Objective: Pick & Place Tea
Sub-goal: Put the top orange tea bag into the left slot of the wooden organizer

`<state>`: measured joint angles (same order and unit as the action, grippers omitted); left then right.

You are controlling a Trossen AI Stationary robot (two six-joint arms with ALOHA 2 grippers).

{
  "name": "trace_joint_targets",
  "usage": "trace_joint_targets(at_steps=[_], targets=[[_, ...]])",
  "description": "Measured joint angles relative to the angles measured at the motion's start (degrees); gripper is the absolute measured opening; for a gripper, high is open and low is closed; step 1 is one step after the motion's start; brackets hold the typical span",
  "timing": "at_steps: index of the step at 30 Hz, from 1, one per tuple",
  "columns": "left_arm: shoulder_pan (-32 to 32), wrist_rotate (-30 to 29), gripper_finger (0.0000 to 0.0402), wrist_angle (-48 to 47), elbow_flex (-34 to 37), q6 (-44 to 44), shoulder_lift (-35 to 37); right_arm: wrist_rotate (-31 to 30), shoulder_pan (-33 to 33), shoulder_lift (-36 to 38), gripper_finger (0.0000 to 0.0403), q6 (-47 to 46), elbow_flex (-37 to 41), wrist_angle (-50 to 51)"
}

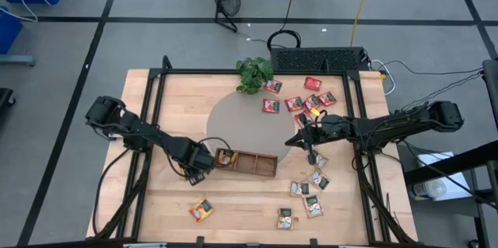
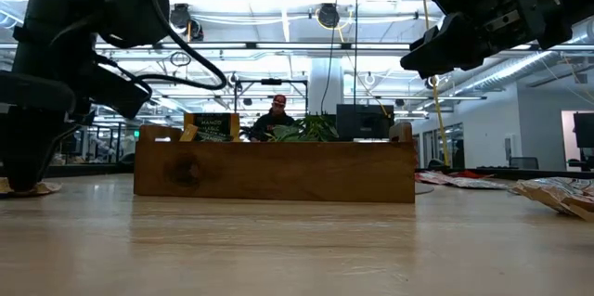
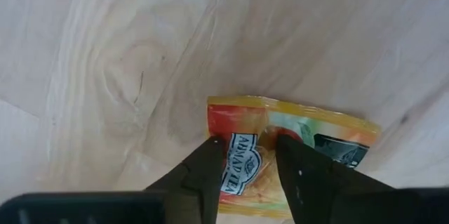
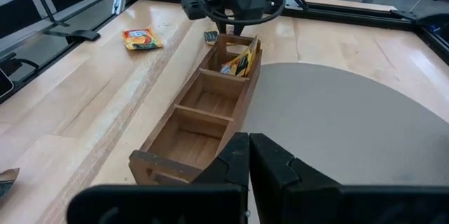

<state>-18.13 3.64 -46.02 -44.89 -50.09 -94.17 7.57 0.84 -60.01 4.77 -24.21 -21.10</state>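
The wooden tray (image 1: 257,164) lies near the table's middle, with a tea packet (image 4: 240,61) standing in its left-end compartment. My left gripper (image 3: 245,143) points straight down just off that end of the tray, open. Its two fingers stand over an orange-yellow tea packet (image 3: 316,129) that lies flat on the table. My right gripper (image 4: 249,147) hangs shut and empty above the grey round mat (image 1: 249,120), right of the tray. Another orange packet (image 1: 201,211) lies near the front edge. My left gripper comes at the orange-yellow packet from above, pointing down, with its fingertips (image 3: 210,147) over the packet's printed middle (image 3: 242,161). The packet lies flat on the wood. Whether the fingertips touch it, I cannot tell.
Several tea packets lie scattered at the back right (image 1: 299,102) and at the front right (image 1: 311,190). A potted green plant (image 1: 255,73) stands at the mat's far edge. A black frame (image 1: 156,108) borders the table. Beyond the tray a person (image 2: 277,110) shows in the room.
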Motion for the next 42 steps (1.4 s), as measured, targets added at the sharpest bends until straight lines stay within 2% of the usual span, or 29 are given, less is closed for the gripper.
trace_joint_targets(at_steps=[4, 9, 11, 16, 19, 23, 26, 28, 31, 35, 39, 42], targets=[[0.07, 0.52, 0.0104, -0.41, -0.23, -0.62, 0.00, 0.00, 0.01, 0.00, 0.0000, -0.03, 0.00, 0.33], [0.08, 0.12, 0.0020, -2.51, -2.86, -1.00, 1.26, 0.00, 0.00, 0.00, 0.0000, -0.65, 0.00, 0.41], [-0.15, -2.28, 0.0015, -5.38, -5.06, -1.66, 2.33, 0.00, 0.00, 0.00, 0.0000, -0.67, 0.00, 0.37], [-2.97, -12.87, 0.0009, -13.29, -14.44, -0.54, 5.88, 0.00, 0.00, 0.00, 0.0000, -1.12, 0.00, 0.13], [-5.46, -24.59, 0.0009, -14.35, -21.01, 2.53, 7.73, 0.00, 0.02, -1.22, 0.0000, -1.68, 0.00, -2.39], [-8.18, -48.06, 0.0009, -11.15, -27.14, 12.25, 7.98, 0.00, 0.01, -6.32, 0.0000, -1.37, 0.02, -11.84], [-8.31, -66.65, 0.0012, -1.84, -27.82, 21.40, 8.02, -0.05, 0.01, -12.12, 0.0000, 0.73, 0.02, -22.59], [-7.20, -72.89, 0.0015, 7.06, -26.66, 29.45, 8.00, -1.93, -0.01, -16.10, 0.0000, 2.45, 0.02, -30.73], [-4.34, -73.73, 0.0015, 18.47, -24.78, 38.81, 8.00, -4.72, -0.09, -21.23, 0.0014, 7.81, 0.02, -40.76], [0.44, -67.85, 0.0009, 28.66, -21.62, 45.67, 8.00, -4.57, -0.04, -27.08, 0.0073, 8.99, -1.63, -48.85], [4.12, -61.53, 0.0009, 38.98, -18.14, 51.50, 8.00, -8.99, -1.36, -30.72, 0.0146, 4.82, -5.38, -49.84], [5.38, -59.23, 0.0010, 43.38, -16.42, 54.73, 8.00, -9.00, -2.78, -32.00, 0.0185, 1.20, -7.46, -49.99]])
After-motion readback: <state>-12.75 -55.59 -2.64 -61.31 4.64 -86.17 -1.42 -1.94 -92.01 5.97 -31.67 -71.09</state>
